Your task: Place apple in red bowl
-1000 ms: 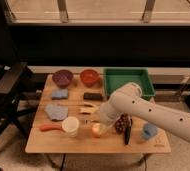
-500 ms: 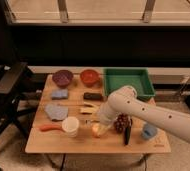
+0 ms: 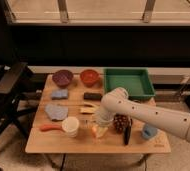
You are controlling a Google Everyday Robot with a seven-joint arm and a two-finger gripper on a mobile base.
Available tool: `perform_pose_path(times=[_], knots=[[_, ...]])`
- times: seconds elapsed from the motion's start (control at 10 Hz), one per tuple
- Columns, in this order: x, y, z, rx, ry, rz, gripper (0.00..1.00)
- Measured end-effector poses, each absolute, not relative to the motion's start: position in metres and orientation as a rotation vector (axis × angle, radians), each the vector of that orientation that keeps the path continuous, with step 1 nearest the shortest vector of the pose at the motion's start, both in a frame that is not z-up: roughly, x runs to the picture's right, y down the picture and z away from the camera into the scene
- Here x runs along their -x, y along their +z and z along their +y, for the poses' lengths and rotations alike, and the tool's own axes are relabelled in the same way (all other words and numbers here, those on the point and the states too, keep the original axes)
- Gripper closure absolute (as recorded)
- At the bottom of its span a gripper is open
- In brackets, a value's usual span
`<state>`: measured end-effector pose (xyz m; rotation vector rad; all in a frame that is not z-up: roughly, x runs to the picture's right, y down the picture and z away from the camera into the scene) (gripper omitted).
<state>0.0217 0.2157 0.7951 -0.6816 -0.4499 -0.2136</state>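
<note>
The white arm extended from the 4 o'clock edge of the view toward 10 o'clock, ending in a rounded wrist. Below it, the gripper pointed down toward 7 o'clock, just under the view's middle.

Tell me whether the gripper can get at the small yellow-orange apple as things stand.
Probably yes. The gripper hangs right above the small yellow-orange apple near the front edge of the wooden table. The white cup and the dark grape cluster flank it closely, yet nothing else lies over it.
</note>
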Motion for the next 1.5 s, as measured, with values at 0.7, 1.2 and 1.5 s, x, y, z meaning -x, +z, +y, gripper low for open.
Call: perform_pose_path(times=[0.7,1.2,1.5], knots=[[-0.048,0.807,0.217,0.716,-0.163,-0.421,0.66],[-0.062,0.777,0.159,0.646,-0.068,-0.487,1.0],[-0.07,0.755,0.079,0.553,-0.029,-0.517,1.0]])
